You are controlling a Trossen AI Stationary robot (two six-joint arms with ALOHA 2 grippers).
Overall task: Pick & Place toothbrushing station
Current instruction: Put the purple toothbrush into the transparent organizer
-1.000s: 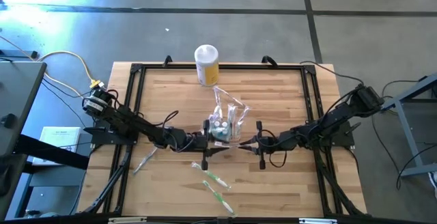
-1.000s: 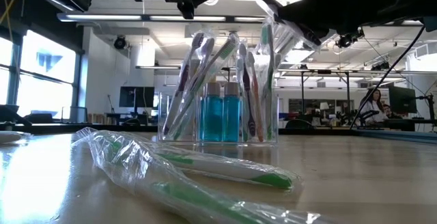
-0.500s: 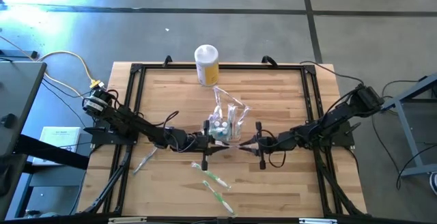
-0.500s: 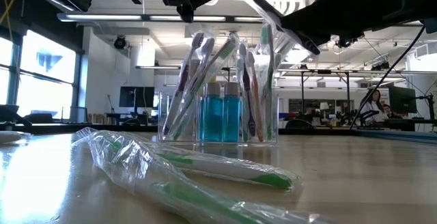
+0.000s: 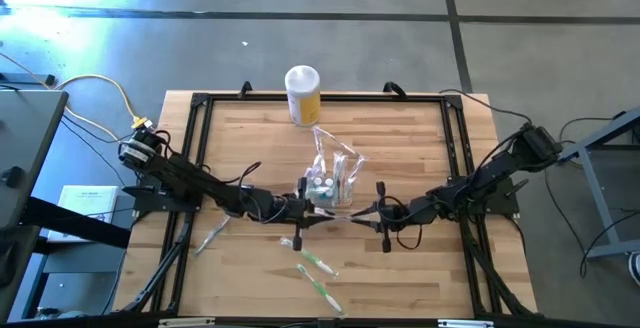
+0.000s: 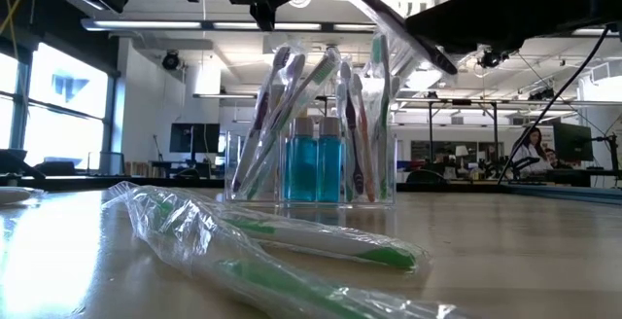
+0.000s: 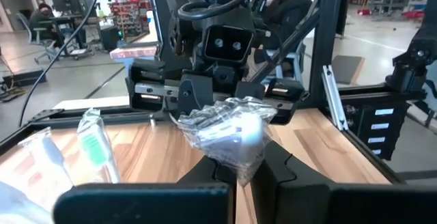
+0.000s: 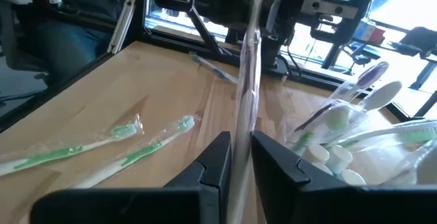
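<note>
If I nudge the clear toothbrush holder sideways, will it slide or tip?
The holder probably tips: its toothbrushes stand taller than the narrow base. The blue bottles inside add low weight, so a push near the bottom may slide it.

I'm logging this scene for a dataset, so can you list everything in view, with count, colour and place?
toothbrushing station: one, clear plastic, table centre, holding upright toothbrushes and at least three small bottles, some blue.
wrapped toothbrushes: two, green and white, on the table in front of the station; another lies near the left arm.
canister: one, yellow with white lid, at the table's far edge.
table: one, light wood with a black frame.
people: a few, in the room behind.
left claw: one, dark, at the station's left side, shut on a crinkled clear wrapper.
right claw: one, dark, at the station's right side, closed on a wrapped toothbrush handle.
</note>
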